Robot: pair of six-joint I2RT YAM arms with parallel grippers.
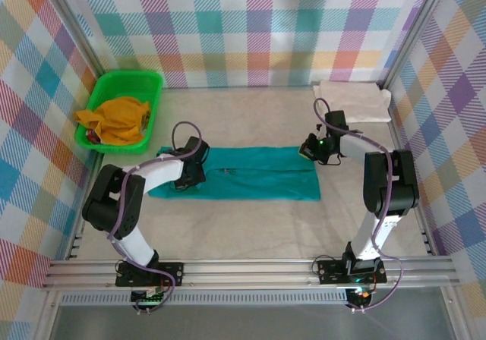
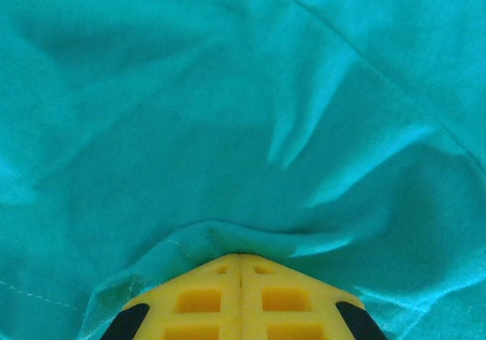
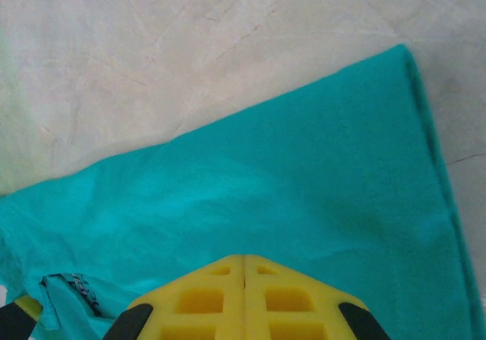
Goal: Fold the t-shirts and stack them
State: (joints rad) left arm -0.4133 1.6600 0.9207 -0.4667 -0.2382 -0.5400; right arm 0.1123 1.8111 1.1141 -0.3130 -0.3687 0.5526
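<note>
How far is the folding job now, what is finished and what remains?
Done: the cream-white t-shirt lies folded at the far right corner. In hand: the teal t-shirt is a long strip; the left fingers are shut on its puckered left end, the right fingers shut at its right end. Left: fold the strip shorter, then stack both shirts.

Two t-shirts point(image 1: 250, 174) point(image 1: 353, 99), one cloth point(image 1: 121, 118), one basket point(image 1: 129, 74)

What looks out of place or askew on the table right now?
Only the orange cloth: it spills over the near-left rim of the green basket. The teal t-shirt lies as a flat strip, slightly puckered at the left gripper; the cream t-shirt sits folded at far right.
</note>
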